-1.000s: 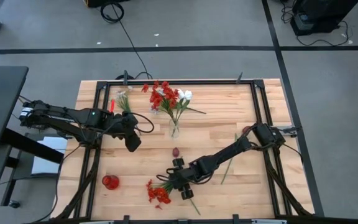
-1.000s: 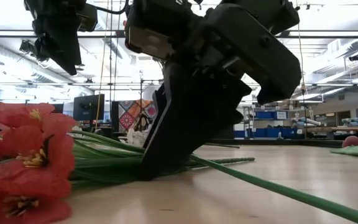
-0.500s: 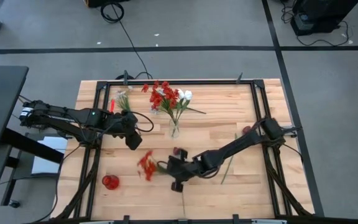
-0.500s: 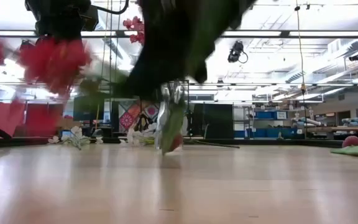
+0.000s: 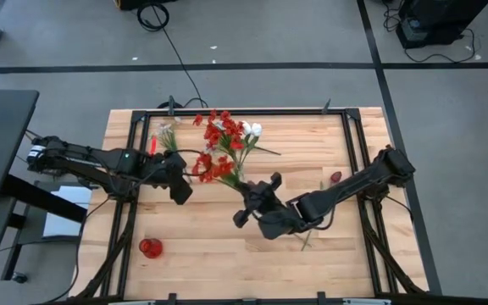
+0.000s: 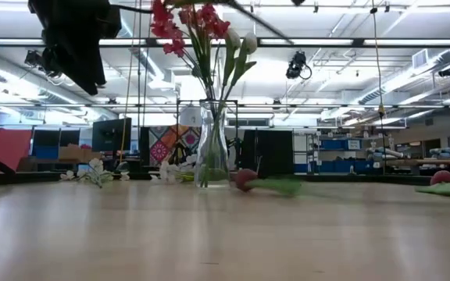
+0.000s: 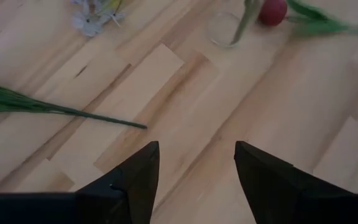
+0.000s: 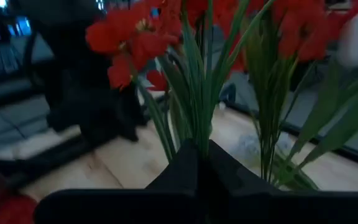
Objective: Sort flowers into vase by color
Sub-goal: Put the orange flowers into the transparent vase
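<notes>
On the left of the pale wooden counter (image 5: pixel 346 246), the left claw (image 5: pixel 180 190) hovers spread and empty. Just right, the bright red flower cluster (image 5: pixel 211 165) sits pinched in the right claw (image 5: pixel 246 193), beside the clear glass vase (image 5: pixel 238 175) of red and white flowers.

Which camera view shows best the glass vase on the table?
The low view: the vase stands upright, full side profile. The high view shows only its top under the flowers. The left wrist view catches its base.

Red flower cluster (image 8: pixel 129 37) stems hidden inside right claw (image 8: pixel 197 163).
</notes>
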Motion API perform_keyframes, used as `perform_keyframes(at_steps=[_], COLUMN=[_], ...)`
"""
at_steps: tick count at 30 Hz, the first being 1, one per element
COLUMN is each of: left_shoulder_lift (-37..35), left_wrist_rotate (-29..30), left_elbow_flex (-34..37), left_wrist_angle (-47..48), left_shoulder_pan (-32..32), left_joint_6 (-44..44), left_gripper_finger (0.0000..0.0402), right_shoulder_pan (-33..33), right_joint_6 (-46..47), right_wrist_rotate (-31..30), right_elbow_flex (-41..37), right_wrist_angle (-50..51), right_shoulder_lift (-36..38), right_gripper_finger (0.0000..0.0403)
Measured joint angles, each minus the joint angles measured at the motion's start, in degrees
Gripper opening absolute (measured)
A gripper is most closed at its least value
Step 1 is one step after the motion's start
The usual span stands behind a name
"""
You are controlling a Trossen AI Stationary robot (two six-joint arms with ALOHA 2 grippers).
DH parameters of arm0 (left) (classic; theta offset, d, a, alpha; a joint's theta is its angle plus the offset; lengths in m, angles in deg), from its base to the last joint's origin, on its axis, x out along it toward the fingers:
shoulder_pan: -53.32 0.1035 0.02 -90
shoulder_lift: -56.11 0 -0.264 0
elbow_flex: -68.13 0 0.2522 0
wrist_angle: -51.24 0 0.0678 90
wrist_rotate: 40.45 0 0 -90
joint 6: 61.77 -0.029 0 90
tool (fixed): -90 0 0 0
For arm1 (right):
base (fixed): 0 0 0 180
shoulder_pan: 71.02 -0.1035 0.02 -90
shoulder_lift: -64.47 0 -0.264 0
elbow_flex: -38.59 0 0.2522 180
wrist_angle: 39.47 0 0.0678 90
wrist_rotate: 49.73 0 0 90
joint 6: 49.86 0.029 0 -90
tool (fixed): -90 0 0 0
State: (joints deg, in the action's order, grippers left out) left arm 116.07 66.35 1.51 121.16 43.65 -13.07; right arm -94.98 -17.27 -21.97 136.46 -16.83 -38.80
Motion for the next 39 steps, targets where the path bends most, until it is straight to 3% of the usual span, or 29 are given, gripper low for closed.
perform_keyframes(at_steps=[9, 13, 16, 20, 23, 29, 35, 39], left_shoulder_lift=[-0.4, -0.4, -0.4, -1.5, -3.4, -8.2, -10.1, -9.5], left_wrist_rotate=[1.9, 3.1, 4.2, 7.4, 11.9, 23.2, 34.1, 40.0], left_elbow_flex=[0.0, 0.0, 0.0, 0.0, 0.0, 0.0, 0.0, 0.0], left_wrist_angle=[-7.7, -12.9, -13.2, -13.8, -16.6, -17.6, -17.9, -24.8], left_shoulder_pan=[-7.8, -11.1, -12.9, -16.6, -20.4, -30.3, -39.6, -41.3], left_joint_6=[-1.9, -4.3, -3.9, -2.9, -2.4, 1.6, 5.2, 1.0], left_gripper_finger=[0.0198, 0.0190, 0.0190, 0.0190, 0.0190, 0.0190, 0.0190, 0.0190], right_shoulder_pan=[-3.2, -3.7, -3.7, -3.4, -2.3, 0.6, 1.3, 2.2], right_joint_6=[-15.0, -23.5, -33.9, -42.5, -43.4, -42.0, -38.4, -39.0], right_wrist_rotate=[-0.5, -1.2, 4.1, 9.8, 13.2, 26.4, 26.5, 28.0], right_elbow_flex=[0.0, 0.0, 0.0, -0.1, -3.1, -18.1, -23.6, -23.5], right_wrist_angle=[-19.0, -35.8, -48.8, -57.2, -64.8, -99.0, -98.4, -98.1], right_shoulder_lift=[0.4, 0.4, 0.4, 0.4, 0.4, 0.7, 2.6, 2.8], right_gripper_finger=[0.0014, 0.0014, 0.0014, 0.0014, 0.0014, 0.0014, 0.0014, 0.0014])
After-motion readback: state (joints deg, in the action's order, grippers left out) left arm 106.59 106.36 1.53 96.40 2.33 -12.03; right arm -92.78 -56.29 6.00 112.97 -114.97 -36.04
